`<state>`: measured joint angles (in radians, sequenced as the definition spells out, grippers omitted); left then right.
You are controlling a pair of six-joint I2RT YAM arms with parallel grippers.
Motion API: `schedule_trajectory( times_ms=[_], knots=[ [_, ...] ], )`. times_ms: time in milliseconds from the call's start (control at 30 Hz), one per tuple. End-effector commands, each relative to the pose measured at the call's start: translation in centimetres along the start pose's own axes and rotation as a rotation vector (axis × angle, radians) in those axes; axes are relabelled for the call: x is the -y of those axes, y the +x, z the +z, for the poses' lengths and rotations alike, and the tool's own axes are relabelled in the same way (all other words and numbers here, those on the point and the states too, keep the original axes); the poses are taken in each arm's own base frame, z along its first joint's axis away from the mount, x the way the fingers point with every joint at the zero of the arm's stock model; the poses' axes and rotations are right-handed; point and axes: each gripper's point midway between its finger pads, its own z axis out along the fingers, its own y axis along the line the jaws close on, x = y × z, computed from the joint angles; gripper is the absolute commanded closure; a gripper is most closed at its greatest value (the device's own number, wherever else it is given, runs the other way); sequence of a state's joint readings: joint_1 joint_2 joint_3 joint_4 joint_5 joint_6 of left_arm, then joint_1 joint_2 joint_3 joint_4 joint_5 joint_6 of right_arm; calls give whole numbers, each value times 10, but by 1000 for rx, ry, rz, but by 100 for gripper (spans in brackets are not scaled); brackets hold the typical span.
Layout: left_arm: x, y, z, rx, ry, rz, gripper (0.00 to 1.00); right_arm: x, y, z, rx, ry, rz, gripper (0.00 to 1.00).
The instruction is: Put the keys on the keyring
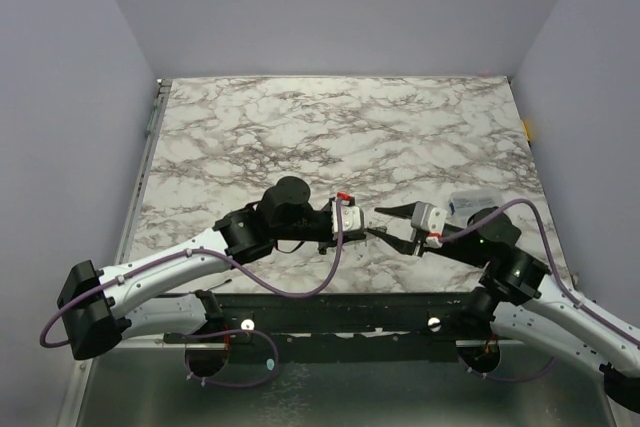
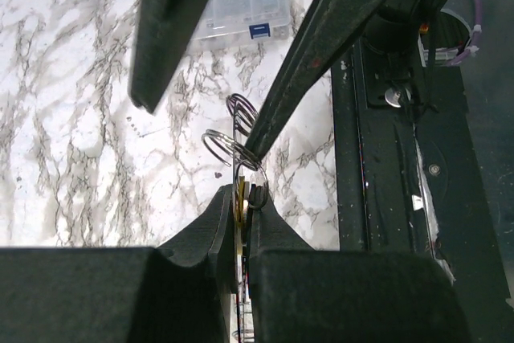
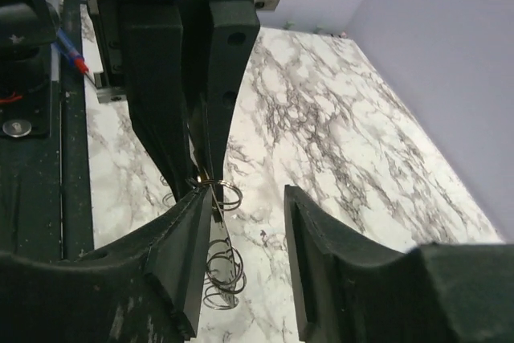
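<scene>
Marble-patterned tabletop point(image 1: 330, 127), lilac walls around it, both arms meeting well above its near part.

Left gripper point(image 2: 243, 198): I am pressing its fingers together on the key point(image 2: 238, 205), yellow head standing edge-on between the pads.

Right gripper point(image 3: 245, 198): I am holding its fingers spread, nothing between them; one fingertip point(image 2: 265, 130) is resting just above the key, at or just beside the keyring point(image 2: 254, 182).

That grey ring is sitting against the key's tip; whether it is threaded through, I cannot tell. Two more wire loops point(image 2: 223, 148) are showing just beyond it, hanging or lying, unclear which. Clear plastic box point(image 2: 241, 6) is sitting farther off on the table.

Judgement: the threading step is under way, not confirmed done. Next move is calling for a steady left pinch while the right fingertip is working the ring's coil onto the key's hole, without letting the ring slip sideways.
</scene>
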<state>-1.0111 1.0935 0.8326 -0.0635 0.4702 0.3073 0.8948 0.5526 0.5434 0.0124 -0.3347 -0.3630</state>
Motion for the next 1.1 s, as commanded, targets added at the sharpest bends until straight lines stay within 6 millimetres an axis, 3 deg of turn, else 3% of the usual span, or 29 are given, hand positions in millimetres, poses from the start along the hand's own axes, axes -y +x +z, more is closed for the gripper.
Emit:
schedule_trajectory(
  times_ms=[0, 200, 433, 600, 800, 1067],
  knots=[
    [-4, -17, -1, 59, -29, 48, 100, 11, -19, -14, -25, 31, -39, 45],
    [-4, -18, -1, 60, -32, 45, 100, 1, -22, -24, -37, -13, -34, 31],
    [-3, -26, -3, 97, -27, 50, 100, -9, -26, -25, -7, -58, -3, 28],
    [3, -22, 2, 90, 15, 33, 100, -17, -21, -20, -80, -170, -84, 31],
    [3, -14, 6, 61, 21, 18, 100, -17, -3, -16, -251, -295, -183, 45],
    [3, -12, 7, 54, 21, 17, 100, -21, 5, -14, -315, -360, -179, 55]
  ],
)
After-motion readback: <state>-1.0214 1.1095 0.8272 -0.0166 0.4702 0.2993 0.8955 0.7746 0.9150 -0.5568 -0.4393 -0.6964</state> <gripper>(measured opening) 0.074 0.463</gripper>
